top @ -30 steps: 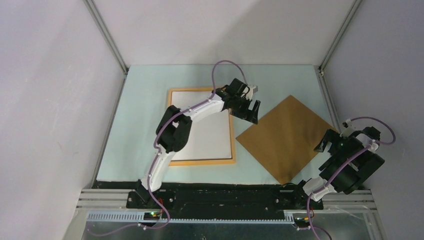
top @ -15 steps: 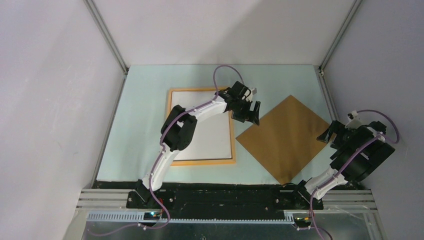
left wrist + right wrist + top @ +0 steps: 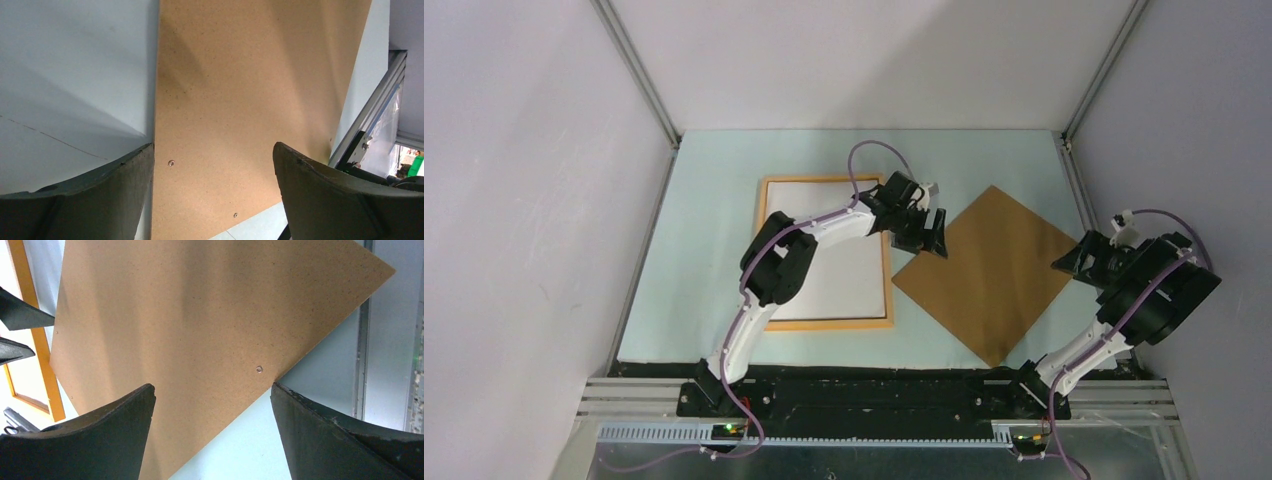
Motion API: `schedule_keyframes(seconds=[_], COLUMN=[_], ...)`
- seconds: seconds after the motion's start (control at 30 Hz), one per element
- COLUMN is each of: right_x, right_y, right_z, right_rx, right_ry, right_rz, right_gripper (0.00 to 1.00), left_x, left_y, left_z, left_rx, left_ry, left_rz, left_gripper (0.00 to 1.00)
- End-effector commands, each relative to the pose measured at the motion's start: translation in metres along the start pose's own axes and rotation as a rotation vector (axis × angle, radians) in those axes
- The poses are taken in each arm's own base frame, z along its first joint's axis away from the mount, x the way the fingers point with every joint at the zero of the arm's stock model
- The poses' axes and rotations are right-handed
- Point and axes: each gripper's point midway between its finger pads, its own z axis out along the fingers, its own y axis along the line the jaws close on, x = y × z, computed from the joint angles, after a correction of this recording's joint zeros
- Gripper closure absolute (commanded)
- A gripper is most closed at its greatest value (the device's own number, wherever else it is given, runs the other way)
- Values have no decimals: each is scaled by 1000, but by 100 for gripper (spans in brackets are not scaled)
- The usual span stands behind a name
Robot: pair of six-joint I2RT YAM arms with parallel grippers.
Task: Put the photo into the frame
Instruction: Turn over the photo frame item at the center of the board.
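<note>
- The thin rectangular light-orange wooden picture frame point(image 3: 824, 324) lies flat on the pale blue-green table mat point(image 3: 714, 200), left of centre in the top view.
- A white rectangular sheet point(image 3: 844, 280) fills the frame's opening. No printed side shows, so I cannot tell whether this is the photo lying face down.
- The plain brown square backing board point(image 3: 989, 280) lies flat on the mat just to the right of the frame, turned so that it reads as a diamond. Its left corner is right at the frame's right rail; I cannot tell whether the 2 touch.
- The left gripper point(image 3: 927, 238) hangs over the board's left corner, beside the frame's upper right part, and the left arm crosses above the frame.
- In the left wrist view the 2 dark fingers point(image 3: 75, 200) stand wide apart, with the brown board point(image 3: 240, 100) below and between them and nothing gripped.
- The right gripper point(image 3: 1074, 262) sits at the board's right corner, near the mat's right edge.
- In the right wrist view its 2 fingers point(image 3: 80, 440) are also well apart and hold nothing. The board point(image 3: 190, 330) fills most of that view, and a strip of the orange frame point(image 3: 36, 330) shows at the left.
</note>
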Motion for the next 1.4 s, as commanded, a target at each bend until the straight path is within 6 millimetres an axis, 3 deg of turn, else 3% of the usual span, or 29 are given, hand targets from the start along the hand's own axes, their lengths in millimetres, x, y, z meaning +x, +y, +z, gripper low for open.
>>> schedule_keyframes(seconds=[0.0, 0.4, 0.6, 0.83, 0.97, 1.37], right_x=[59, 9, -26, -73, -76, -35], right_y=[6, 14, 21, 40, 32, -1], right_z=[28, 62, 84, 102, 94, 51], right_rx=[-28, 174, 282, 274, 321, 351], right_ry=[235, 290, 286, 256, 255, 271], right_rz=[84, -139, -240, -249, -233, -127], right_gripper=[9, 9, 8, 7, 4, 1], left_x=[49, 49, 50, 50, 54, 65], left_y=[15, 11, 6, 5, 6, 15], left_z=[11, 12, 10, 9, 8, 9], left_rx=[-29, -10, 1, -8, -23, -66], left_ry=[129, 125, 128, 113, 112, 117], left_rz=[-85, -117, -140, -213, -263, -328], left_gripper=[5, 5, 5, 5, 5, 5])
